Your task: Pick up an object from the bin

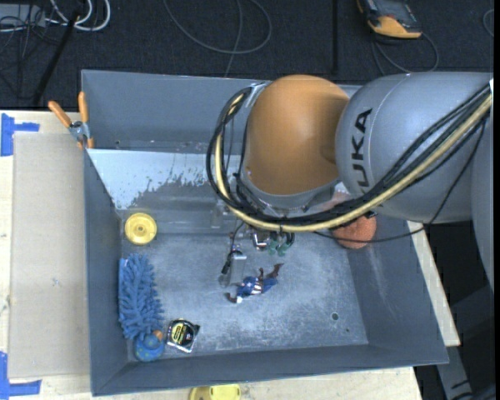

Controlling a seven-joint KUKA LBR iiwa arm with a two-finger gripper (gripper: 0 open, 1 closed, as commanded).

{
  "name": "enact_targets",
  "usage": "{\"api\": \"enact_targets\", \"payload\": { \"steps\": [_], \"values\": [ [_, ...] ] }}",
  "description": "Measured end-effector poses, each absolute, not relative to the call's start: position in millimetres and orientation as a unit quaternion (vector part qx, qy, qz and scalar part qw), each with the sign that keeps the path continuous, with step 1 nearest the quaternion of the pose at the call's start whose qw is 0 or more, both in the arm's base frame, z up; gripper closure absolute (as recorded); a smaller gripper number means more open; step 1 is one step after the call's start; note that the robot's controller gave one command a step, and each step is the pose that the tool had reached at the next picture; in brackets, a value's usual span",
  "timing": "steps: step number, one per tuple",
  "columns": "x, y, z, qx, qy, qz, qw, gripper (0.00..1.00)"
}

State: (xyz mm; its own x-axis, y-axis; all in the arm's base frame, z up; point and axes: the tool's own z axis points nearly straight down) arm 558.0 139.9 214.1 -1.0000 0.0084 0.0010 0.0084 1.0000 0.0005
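The arm (400,148) comes in from the right and takes up much of the upper bin, its orange wrist cover (296,136) ringed by black and yellow cables. The grey metal bin (317,307) has a mostly bare floor, with a few things scattered on it.

The biggest of them is a shaggy blue duster-like piece (137,294) along the left wall. A small blue thing (148,348) lies at its lower end. An orange ball (356,232) peeks out from under the arm at the right wall. A yellow round disc (140,228) sits near the back left, and a yellow-and-black tape measure (182,333) lies just beside the duster's lower end.

The smallest piece is a little blue-and-white toy figure (254,287), lying flat at the middle of the floor.

The claw (246,261) hangs under the wrist, just above and slightly left of that figure. Whether it is wide or narrow cannot be told, and nothing is seen held in it.

The figure looks like the likely target. To pick it well, the claw should probably shift a little toward the near right to centre over it. It should close across the narrow body, not along its length. It should also go down close to the floor, since the figure is low, thin and likely to slip.
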Motion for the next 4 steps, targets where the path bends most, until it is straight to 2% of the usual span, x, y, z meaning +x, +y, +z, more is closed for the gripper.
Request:
{"api": "enact_targets", "payload": {
  "steps": [1,2,3,4],
  "values": [
    [558.0,140.0,214.1,-0.004,-1.0,0.0,0.001,0.0],
    [551.6,112.5,208.3,0.038,-0.999,0.0,0.001,0.0],
    [580.2,78.5,186.0,0.114,-0.993,0.0,-0.002,0.0],
    [568.6,56.9,147.2,0.078,-0.997,0.0,-0.001,0.0]
  ]
}}
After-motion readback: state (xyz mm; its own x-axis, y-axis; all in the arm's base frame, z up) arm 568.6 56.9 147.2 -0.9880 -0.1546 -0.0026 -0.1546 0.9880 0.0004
